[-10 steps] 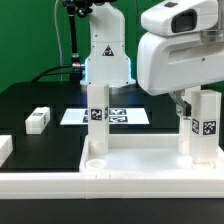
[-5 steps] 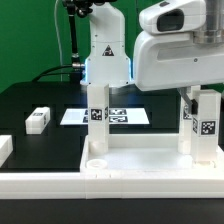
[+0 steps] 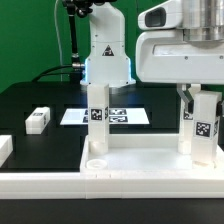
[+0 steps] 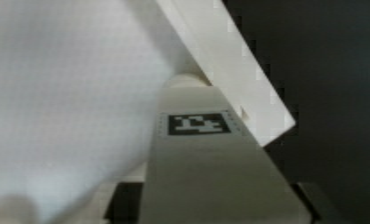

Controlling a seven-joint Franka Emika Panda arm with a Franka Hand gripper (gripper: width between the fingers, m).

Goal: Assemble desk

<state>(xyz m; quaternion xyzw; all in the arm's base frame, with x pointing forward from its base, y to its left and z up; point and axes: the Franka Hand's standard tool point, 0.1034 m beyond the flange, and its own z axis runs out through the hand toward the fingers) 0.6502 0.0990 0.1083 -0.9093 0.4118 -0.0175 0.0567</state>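
The white desk panel (image 3: 140, 160) lies flat at the front with its raised rim up. One tagged white leg (image 3: 98, 118) stands upright in its far left corner socket. A second leg (image 3: 206, 125) stands in the corner on the exterior view's right. My gripper (image 3: 200, 93) is over the top of that second leg, its fingers (image 3: 185, 96) straddling the leg's upper end. In the wrist view the leg (image 4: 203, 150) with its tag runs between my two dark fingertips (image 4: 132, 200), and the panel (image 4: 57, 100) lies beyond. The jaws are closed on the leg.
A loose tagged leg (image 3: 38, 120) lies on the black table at the exterior view's left, and another white part (image 3: 4, 148) is at the left edge. The marker board (image 3: 128, 116) lies behind the panel. The arm's base (image 3: 105, 55) stands at the back. A white rail (image 3: 60, 188) runs along the front.
My hand has stayed at the same height by the right leg. The leg has turned in its corner, and the panel has stayed in place.
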